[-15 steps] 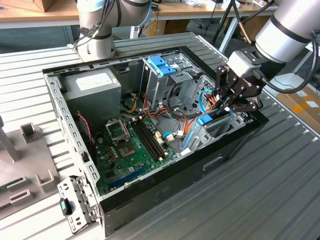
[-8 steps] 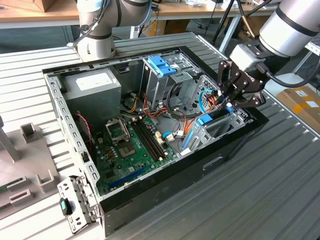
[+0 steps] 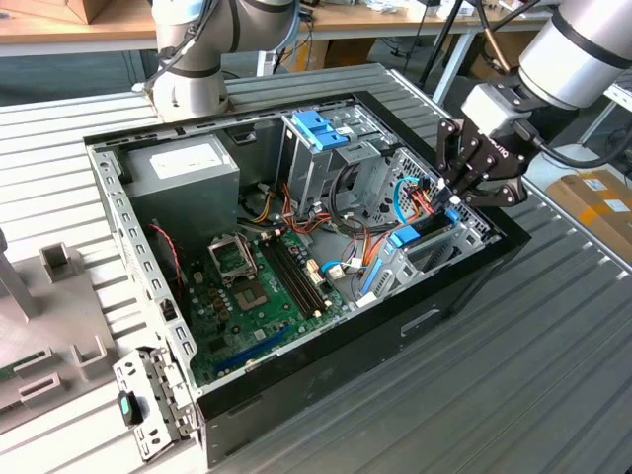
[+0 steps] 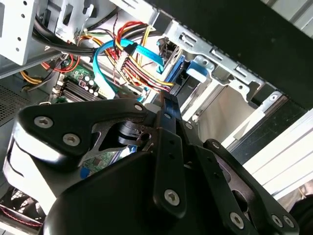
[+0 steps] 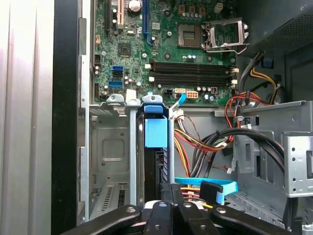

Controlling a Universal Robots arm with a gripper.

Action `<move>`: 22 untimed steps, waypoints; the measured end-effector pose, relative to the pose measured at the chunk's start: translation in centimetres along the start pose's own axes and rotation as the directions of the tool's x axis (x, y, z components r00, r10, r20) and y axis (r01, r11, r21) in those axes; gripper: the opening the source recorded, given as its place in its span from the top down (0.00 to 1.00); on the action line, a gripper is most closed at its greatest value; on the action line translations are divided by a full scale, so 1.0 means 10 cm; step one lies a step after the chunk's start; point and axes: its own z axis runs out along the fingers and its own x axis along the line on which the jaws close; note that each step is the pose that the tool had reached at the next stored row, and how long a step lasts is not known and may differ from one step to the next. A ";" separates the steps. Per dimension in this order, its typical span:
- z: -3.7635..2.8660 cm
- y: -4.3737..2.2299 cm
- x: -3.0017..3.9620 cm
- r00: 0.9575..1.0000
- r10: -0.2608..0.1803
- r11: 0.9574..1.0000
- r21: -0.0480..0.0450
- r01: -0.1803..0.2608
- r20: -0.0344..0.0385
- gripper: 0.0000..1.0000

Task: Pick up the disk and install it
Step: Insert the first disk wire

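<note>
Open computer case (image 3: 464, 286), black-sided, lying flat on a ribbed metal table (image 3: 553, 395). Nearest in the exterior view: a loose grey metal bracket (image 3: 148, 400) on the table just beside the case's near corner, and pale grey fixtures (image 3: 59, 267) at that view's left edge. Inside the case: green motherboard (image 3: 257, 286) with an empty processor socket (image 3: 229, 259) and black memory slots (image 3: 296, 276); grey power supply box (image 3: 183, 173) in the far-left corner as that view has it; red, orange and yellow wires (image 3: 296, 212) running between them. Further back: metal drive cage (image 3: 331, 158) topped by a blue plastic latch (image 3: 318, 128). At the exterior view's right: black gripper (image 3: 456, 188) on a grey arm (image 3: 573, 44), lowered over a metal bay (image 3: 449, 237) by the case wall. The disk (image 3: 420, 232) stands on edge in that bay, its light-blue frame showing at the top; in the first wrist view the disk (image 5: 156, 147) sits upright between the bay's grey rails with a blue tab uppermost, and in the second wrist view its blue end (image 4: 195, 68) lies just past the fingertips. Fingers drawn close together around the disk's upper edge; whether they actually clamp it cannot be told. A blue data cable (image 5: 215, 188) crosses beside the fingers. Beyond the case: a second grey robot arm base (image 3: 193, 59) and wooden benches (image 3: 59, 25).
</note>
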 end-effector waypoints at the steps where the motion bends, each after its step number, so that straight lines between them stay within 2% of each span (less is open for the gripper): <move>1: 0.002 -0.019 0.003 1.000 0.000 1.000 -0.002 0.000 0.000 0.90; 2: 0.009 -0.069 0.008 1.000 0.001 1.000 -0.006 -0.001 0.000 0.90; 4: 0.015 -0.093 0.009 1.000 0.001 1.000 -0.008 -0.001 0.000 0.90; 22: 0.113 -0.099 0.022 1.000 0.002 1.000 -0.014 -0.002 0.000 0.90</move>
